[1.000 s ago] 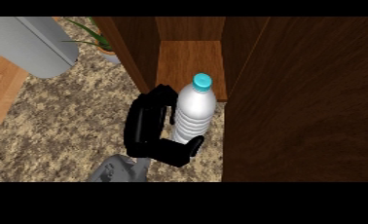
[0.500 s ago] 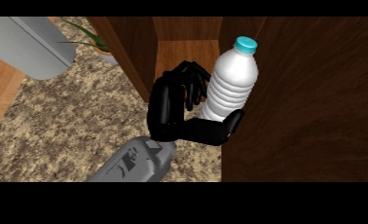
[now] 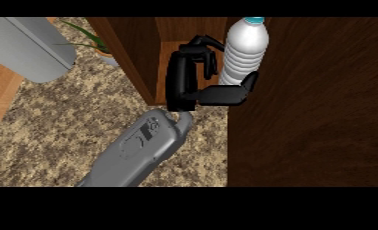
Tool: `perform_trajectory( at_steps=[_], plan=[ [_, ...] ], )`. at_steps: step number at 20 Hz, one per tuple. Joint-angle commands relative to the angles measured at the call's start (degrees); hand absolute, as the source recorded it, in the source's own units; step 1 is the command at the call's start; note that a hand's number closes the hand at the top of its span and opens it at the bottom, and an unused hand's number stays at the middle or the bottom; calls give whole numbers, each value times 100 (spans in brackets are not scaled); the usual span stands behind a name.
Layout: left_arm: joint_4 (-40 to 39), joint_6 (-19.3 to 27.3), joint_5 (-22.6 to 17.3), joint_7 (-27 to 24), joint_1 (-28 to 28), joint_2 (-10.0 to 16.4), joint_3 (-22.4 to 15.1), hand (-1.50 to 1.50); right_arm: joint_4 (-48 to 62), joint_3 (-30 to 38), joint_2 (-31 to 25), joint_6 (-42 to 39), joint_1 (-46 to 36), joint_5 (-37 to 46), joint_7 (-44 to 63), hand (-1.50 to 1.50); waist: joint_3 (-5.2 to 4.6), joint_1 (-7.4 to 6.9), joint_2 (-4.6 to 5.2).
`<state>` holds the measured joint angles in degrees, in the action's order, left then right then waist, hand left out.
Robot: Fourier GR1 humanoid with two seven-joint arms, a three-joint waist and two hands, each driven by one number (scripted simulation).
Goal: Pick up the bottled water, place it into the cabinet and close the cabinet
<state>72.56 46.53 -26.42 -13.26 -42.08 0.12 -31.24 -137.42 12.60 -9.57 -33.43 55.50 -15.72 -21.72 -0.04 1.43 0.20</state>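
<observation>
Left hand [image 3: 181,76] is curled round the bottled water [image 3: 244,49], fingers [image 3: 201,49] on its far side and thumb [image 3: 230,94] on the near side. That grip keeps the bottle upright, with its blue cap clear of the palm. The bottle is at the mouth of the cabinet [image 3: 133,54], just beside the dark wooden panel [image 3: 303,114] on the right. Whether its base has crossed the shelf edge is hard to tell from above. Setting it down inside looks like the step in hand, with the closing yet to do.
</observation>
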Motion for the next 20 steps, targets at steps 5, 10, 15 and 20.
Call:
perform_trajectory(
  at_steps=[5, 10, 15, 20],
  plan=[
    [-1126, -602, -51, -394, -344, 163, 577, 150, -537, 114, 185, -157, 254, -633, 154, -150, -2, 39, 0],
    [-1888, -283, -19, -474, -621, -11, 349, 150, -551, 377, -109, -191, 2, -963, 443, -150, -1, 29, 9],
    [-2502, -638, -490, -746, -975, -12, 994, 150, -388, 357, -54, -151, -109, -1111, 527, -150, -3, 60, 33],
    [-2997, -628, -668, -1166, -1124, -12, 1046, 150, -444, 549, -192, -368, 73, -1417, 516, -150, -2, 93, 19]
  ],
)
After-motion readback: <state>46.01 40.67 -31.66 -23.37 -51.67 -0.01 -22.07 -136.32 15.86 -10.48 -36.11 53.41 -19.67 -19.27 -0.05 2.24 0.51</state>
